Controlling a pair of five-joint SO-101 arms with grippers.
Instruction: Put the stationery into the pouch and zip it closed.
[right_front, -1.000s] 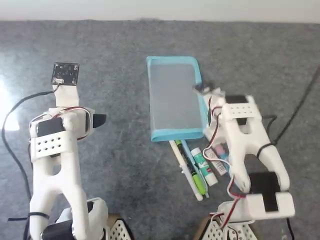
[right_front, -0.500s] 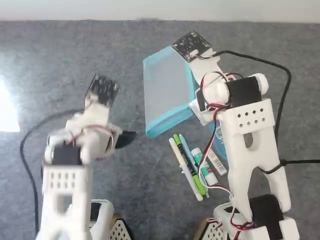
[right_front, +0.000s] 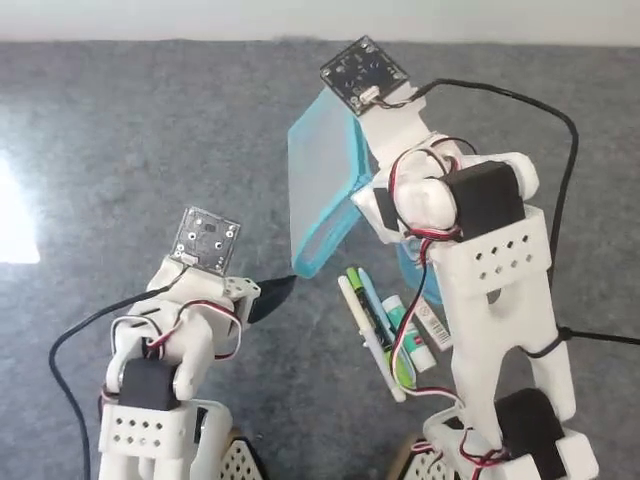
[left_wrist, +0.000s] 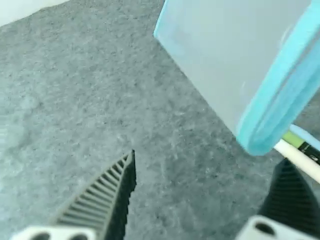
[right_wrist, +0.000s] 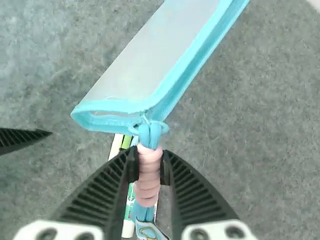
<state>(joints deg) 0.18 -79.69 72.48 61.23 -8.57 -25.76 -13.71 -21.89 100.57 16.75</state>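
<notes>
The right gripper (right_wrist: 148, 151), jaws clamped on the zip pull (right_wrist: 148, 176), has tipped the pouch (right_front: 325, 185) up off the tabletop (right_front: 150, 120) at centre, and the left gripper (left_wrist: 209, 160) has swung in toward it with jaws spread, while the pens (right_front: 380, 330) lie near-right, not yet loaded.

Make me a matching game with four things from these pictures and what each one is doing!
Things:
1. pouch
2. left gripper
3. right gripper
4. pens

States:
A. lying flat on the table
B. shut on the pink zipper pull
C. open
D. tipped up at a slant

Pairs: 1-D, 2-C, 3-B, 4-A
</notes>
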